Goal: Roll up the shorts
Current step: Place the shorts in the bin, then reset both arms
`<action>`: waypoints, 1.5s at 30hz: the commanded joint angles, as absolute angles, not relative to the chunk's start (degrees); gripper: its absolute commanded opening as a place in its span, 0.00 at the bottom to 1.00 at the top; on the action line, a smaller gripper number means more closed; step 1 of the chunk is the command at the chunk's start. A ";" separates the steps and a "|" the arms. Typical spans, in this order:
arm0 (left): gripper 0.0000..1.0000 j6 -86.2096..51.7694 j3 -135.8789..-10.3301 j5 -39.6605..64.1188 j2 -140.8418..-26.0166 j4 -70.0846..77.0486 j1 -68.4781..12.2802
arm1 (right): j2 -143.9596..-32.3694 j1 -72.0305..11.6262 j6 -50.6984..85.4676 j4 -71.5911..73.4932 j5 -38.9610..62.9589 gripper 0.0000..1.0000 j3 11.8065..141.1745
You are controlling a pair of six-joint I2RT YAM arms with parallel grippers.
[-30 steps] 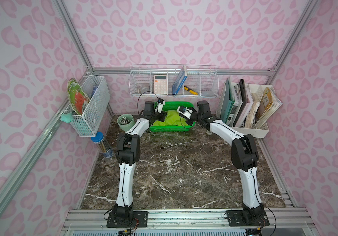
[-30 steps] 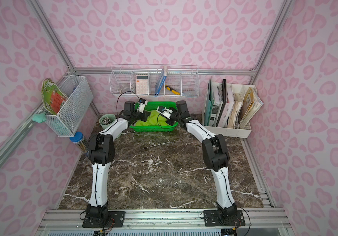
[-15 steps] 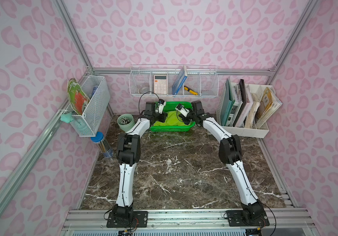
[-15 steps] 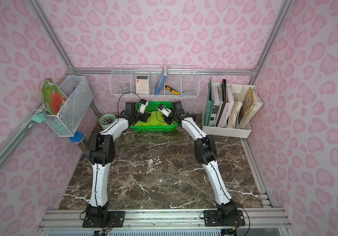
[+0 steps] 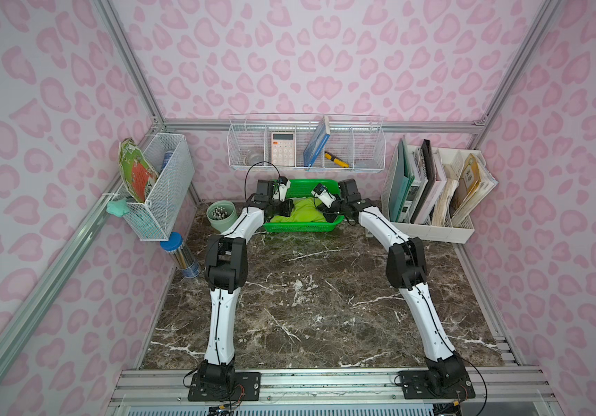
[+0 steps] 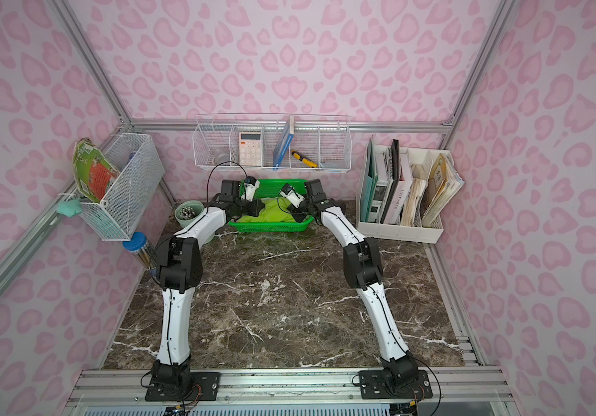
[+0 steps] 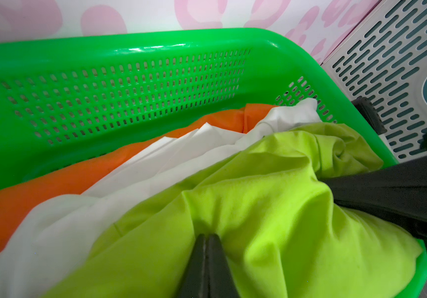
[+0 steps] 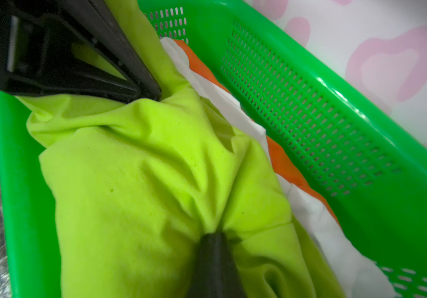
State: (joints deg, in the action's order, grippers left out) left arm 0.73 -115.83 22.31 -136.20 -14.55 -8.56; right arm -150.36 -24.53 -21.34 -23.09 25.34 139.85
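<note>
Pinching a fold of the lime green shorts [image 7: 271, 219], the left gripper [image 7: 208, 240] is closed tight on the cloth. The shorts lie bunched in the green basket [image 5: 300, 227] at the upper centre of both top views, against white cloth [image 7: 181, 154] and orange cloth [image 7: 52, 180]. Further right, the right gripper [image 8: 213, 237] also clamps that fabric.

The shorts [image 7: 271, 211] are plain lime green, the basket [image 7: 129, 54] bright green; a white cloth [image 7: 181, 157] and an orange cloth [image 7: 39, 191] are plain. The tabletop [image 5: 307, 317] is dark brown, veined white; walls [image 5: 325, 54] carry pink blotches.
</note>
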 commanded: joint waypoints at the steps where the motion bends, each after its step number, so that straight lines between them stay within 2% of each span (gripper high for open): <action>1: 0.00 -0.70 -115.32 17.84 -135.14 -30.61 -7.93 | -148.11 -24.17 -19.79 -26.16 25.14 0.00 138.47; 3: 0.07 -0.98 -114.84 18.86 -133.16 -28.65 -8.00 | -145.35 -24.26 -19.61 -22.52 25.59 0.00 135.53; 5: 0.14 -1.23 -113.87 19.93 -131.04 -25.35 -8.01 | -141.61 -24.23 -18.53 -16.98 25.95 0.14 130.96; 7: 0.18 -1.05 -113.36 20.70 -129.39 -23.01 -8.10 | -138.79 -24.26 -17.60 -14.24 26.04 0.20 127.97; 10: 0.22 -1.10 -113.38 22.00 -127.36 -21.54 -8.16 | -136.53 -24.22 -17.90 -14.81 27.16 0.23 127.44; 16: 0.27 -2.61 -108.78 20.53 -121.27 -17.72 -8.33 | -132.98 -24.26 -19.36 -17.17 28.83 0.36 125.59; 19: 0.42 -4.08 -98.90 18.34 -113.57 -8.40 -8.35 | -129.13 -24.51 -20.48 -15.79 28.88 0.52 121.13; 21: 0.60 -4.39 -93.38 16.57 -108.61 -4.09 -8.45 | -125.95 -24.85 -21.71 -14.55 28.26 0.58 117.27; 22: 0.67 -4.44 -90.98 15.25 -106.08 -2.81 -8.52 | -123.96 -25.09 -22.54 -13.45 27.82 0.67 114.70; 23: 0.75 -4.35 -89.02 13.73 -103.71 -2.22 -8.53 | -121.68 -25.40 -22.96 -11.75 27.15 0.99 111.54; 24: 0.97 -4.24 -87.21 12.52 -101.60 -1.83 -8.53 | -119.62 -25.64 -23.11 -10.19 26.11 1.00 108.79; 25: 0.99 -4.04 -85.19 10.88 -99.32 -1.51 -8.53 | -117.24 -25.87 -23.19 -8.42 25.02 1.00 105.88; 27: 0.99 -3.95 -81.09 7.73 -95.57 -1.28 -8.59 | -112.76 -25.73 -23.45 -5.70 23.49 1.00 99.92; 32: 0.99 -6.85 -69.80 -9.34 -86.08 2.25 -8.55 | -100.34 -24.89 -22.04 5.62 14.33 1.00 83.04; 38: 0.99 -6.61 -57.61 -22.70 -80.10 5.88 -7.90 | -89.69 -20.71 -18.34 10.59 11.45 1.00 68.18; 45: 0.99 -10.60 -48.80 -29.62 -80.32 5.12 -8.04 | -78.52 -13.79 -7.68 21.67 6.25 1.00 46.76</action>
State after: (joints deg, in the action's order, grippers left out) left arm -8.69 -50.92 -23.92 -80.05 3.57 -7.90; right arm -81.45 -15.88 -14.92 13.93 9.41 52.86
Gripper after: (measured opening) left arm 0.994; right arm 0.996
